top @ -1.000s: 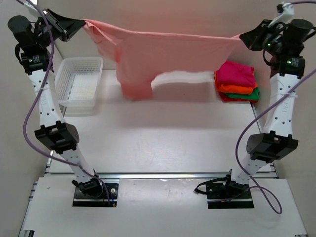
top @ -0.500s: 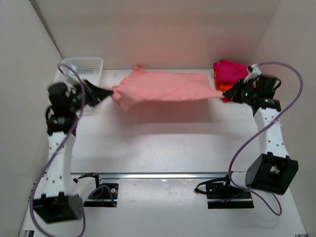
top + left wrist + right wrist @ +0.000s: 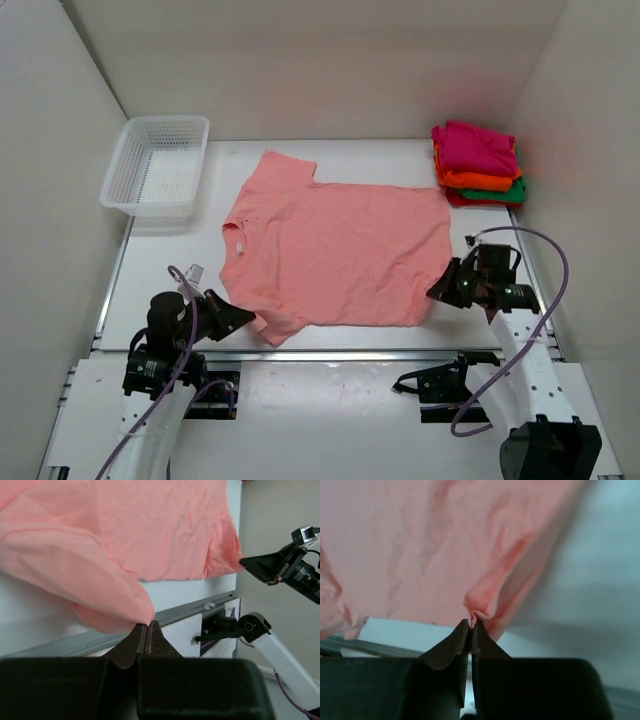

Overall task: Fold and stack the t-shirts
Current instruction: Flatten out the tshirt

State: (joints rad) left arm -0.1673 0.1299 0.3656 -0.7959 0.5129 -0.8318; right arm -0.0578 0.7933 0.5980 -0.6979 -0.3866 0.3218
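Salmon-pink shirt (image 3: 340, 255) lowered flat since earlier; left gripper (image 3: 245, 320) and right gripper (image 3: 440, 290) pinched its 7 and 4 o'clock corners; we judged folding next.

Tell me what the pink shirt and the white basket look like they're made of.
The salmon-pink shirt looks like soft, thin, matte cloth, probably a knit. It wrinkles and puckers into a fold where the right gripper pinches it. The fibre cannot be told. The white basket seems to be rigid plastic with a slight sheen. Its fine moulded mesh walls stand stiff.
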